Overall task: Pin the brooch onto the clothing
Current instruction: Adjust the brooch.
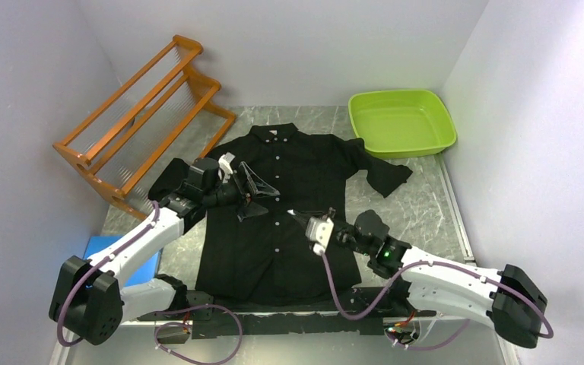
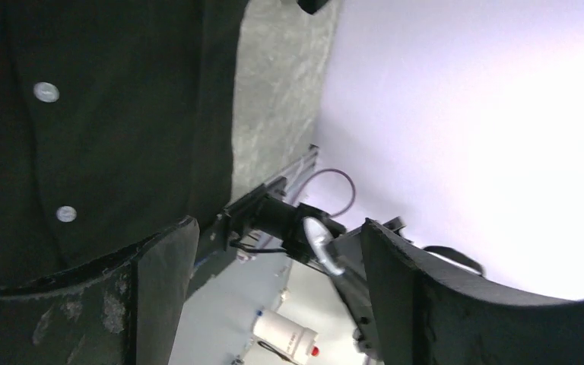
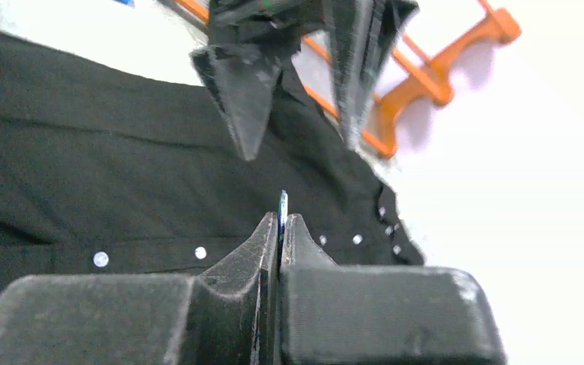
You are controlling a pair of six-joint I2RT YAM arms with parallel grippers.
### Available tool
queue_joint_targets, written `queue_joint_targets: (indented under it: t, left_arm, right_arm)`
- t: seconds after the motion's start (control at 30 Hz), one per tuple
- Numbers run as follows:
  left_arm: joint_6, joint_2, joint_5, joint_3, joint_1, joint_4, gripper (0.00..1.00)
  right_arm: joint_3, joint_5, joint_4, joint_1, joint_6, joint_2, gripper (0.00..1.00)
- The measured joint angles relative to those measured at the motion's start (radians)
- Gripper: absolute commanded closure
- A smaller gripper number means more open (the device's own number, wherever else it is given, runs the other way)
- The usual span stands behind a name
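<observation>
Top external view, far left: an orange rack point(image 1: 146, 114) stands slantwise by the left wall, at the far left corner of the table point(image 1: 426, 209). A blue flat object point(image 1: 97, 245) lies at the near left, partly hidden under the left arm.

Left arm reaches in over the shirt's sleeve. The left fingers point(image 1: 257, 190) are spread wide with nothing between them, over the chest just left of the button row. Cannot tell whether they touch the cloth.

Mid-table: the clothing point(image 1: 251, 258), a black short-sleeved shirt, lies flat and front up. Its collar is at the far side, its hem toward the arm bases, and pale buttons run down the middle. One sleeve fans out to the right.

Just right of the button row, at mid-shirt: the right fingers point(image 1: 304, 219) are closed. Their tips are near the left arm's tips but apart from them.

Far right corner: a green basin point(image 1: 401, 122) sits off the shirt, near the spread sleeve.

Left wrist view: both fingers are wide apart. Black cloth with two buttons shows at left, and the right arm shows through the gap.

Right wrist view: the fingers are pressed together on the brooch point(image 3: 282, 204). It is seen edge-on, only a thin bluish sliver poking above the tips. The shirt lies beyond, the open left fingers hang at the top of the frame, and the rack is behind.
</observation>
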Motion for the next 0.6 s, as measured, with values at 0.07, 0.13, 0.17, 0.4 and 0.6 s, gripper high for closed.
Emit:
queue_joint_targets:
  t: [0.07, 0.13, 0.17, 0.4, 0.6]
  left_arm:
    - [-0.041, 0.002, 0.04, -0.011, 0.0, 0.046, 0.21]
    - [-0.069, 0.006, 0.068, -0.014, 0.0, 0.075, 0.25]
    - [-0.077, 0.006, 0.076, -0.014, -0.001, 0.084, 0.27]
    - [-0.09, 0.013, 0.106, 0.008, -0.033, 0.09, 0.46]
    - [-0.09, 0.052, 0.125, 0.015, -0.086, 0.121, 0.52]
  right_arm:
    - [-0.036, 0.029, 0.029, 0.054, -0.116, -0.019, 1.0]
    - [-0.076, 0.051, 0.048, 0.106, -0.249, -0.032, 1.0]
    - [-0.093, 0.06, 0.055, 0.124, -0.296, -0.035, 1.0]
    - [-0.152, 0.192, 0.151, 0.24, -0.594, -0.018, 1.0]
    - [-0.17, 0.299, 0.303, 0.317, -0.796, 0.078, 1.0]
